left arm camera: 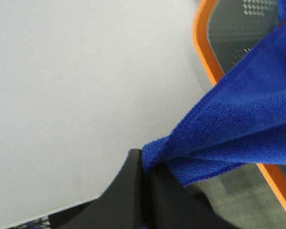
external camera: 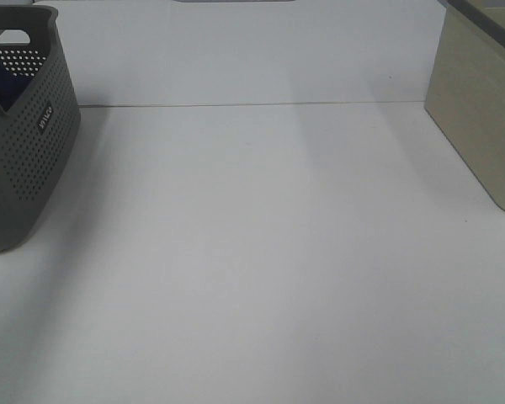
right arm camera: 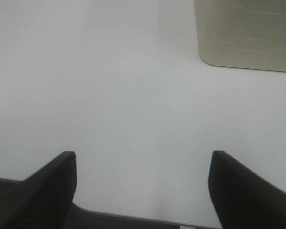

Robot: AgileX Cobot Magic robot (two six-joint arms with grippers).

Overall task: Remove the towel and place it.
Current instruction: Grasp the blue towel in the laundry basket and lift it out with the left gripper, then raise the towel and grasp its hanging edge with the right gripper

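Observation:
In the left wrist view my left gripper [left arm camera: 145,164] is shut on a bunched edge of the royal-blue towel [left arm camera: 238,119], which stretches taut from the fingertips toward the grey perforated basket [left arm camera: 238,33] with its orange rim [left arm camera: 207,52]. In the exterior high view the basket [external camera: 25,143] stands at the far left; only a dark blue sliver of the towel [external camera: 0,84] shows inside it. Neither arm shows in that view. My right gripper [right arm camera: 143,164] is open and empty above the bare white table.
A beige box [external camera: 480,109] stands at the right edge of the white table [external camera: 252,252]; it also shows in the right wrist view [right arm camera: 248,33]. A seam line [external camera: 252,104] crosses the table at the back.

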